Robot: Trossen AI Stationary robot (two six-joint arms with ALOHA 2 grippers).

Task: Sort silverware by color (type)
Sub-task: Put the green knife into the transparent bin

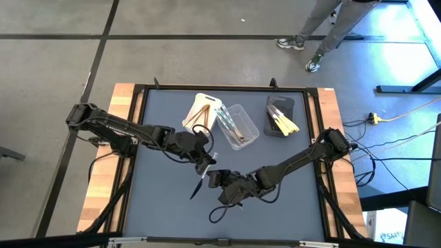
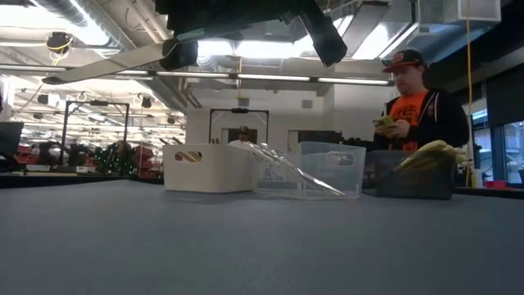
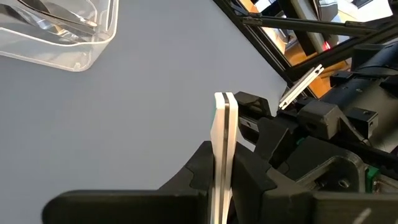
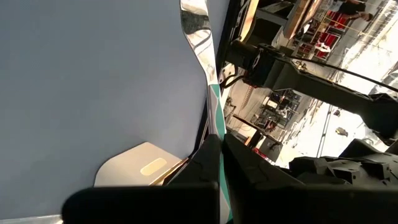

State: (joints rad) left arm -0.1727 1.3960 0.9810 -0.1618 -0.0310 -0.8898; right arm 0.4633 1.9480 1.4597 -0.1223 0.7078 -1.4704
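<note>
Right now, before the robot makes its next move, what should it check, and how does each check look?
1. Left gripper shut on a whitish utensil: ok.
2. Right gripper shut on a metal utensil: ok.
3. Clear tub upright and open on top, with metal pieces inside: ok.
4. Gap between the two grippers, which are close together over the middle of the table: cannot tell.
5. Person stands beyond the table, with hands away from it: ok.
</note>
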